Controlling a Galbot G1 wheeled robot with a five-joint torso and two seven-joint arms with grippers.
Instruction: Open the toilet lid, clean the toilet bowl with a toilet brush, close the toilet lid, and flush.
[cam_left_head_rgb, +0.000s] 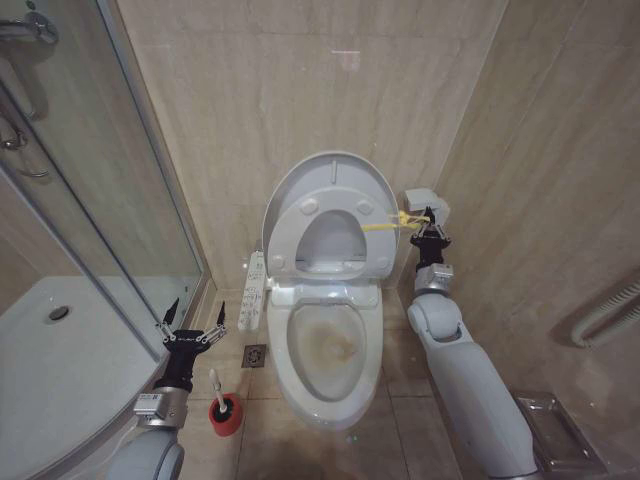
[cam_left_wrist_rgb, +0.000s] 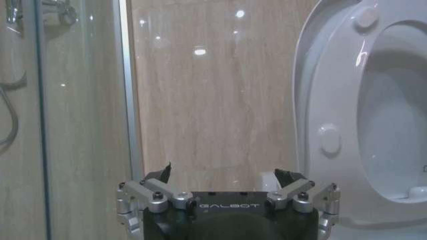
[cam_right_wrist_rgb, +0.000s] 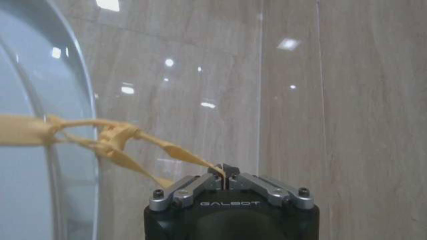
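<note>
Lid-opening nearly done: the right gripper (cam_left_head_rgb: 430, 222), centre-right, pinches the yellow tie (cam_right_wrist_rgb: 113, 142) with the toilet lid (cam_left_head_rgb: 330, 185) upright against the wall, so next comes letting go, while the left gripper (cam_left_head_rgb: 192, 330) hangs wide open and empty above the toilet brush (cam_left_head_rgb: 222, 405), lower left.

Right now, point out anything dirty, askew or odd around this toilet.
The white ceramic toilet bowl carries brownish stains on its inner surface. A yellow rubbery tie looped round the raised glossy white seat ring runs taut to the shut right tool, an unusual handle. The open left tool hangs above the red brush holder.
</note>
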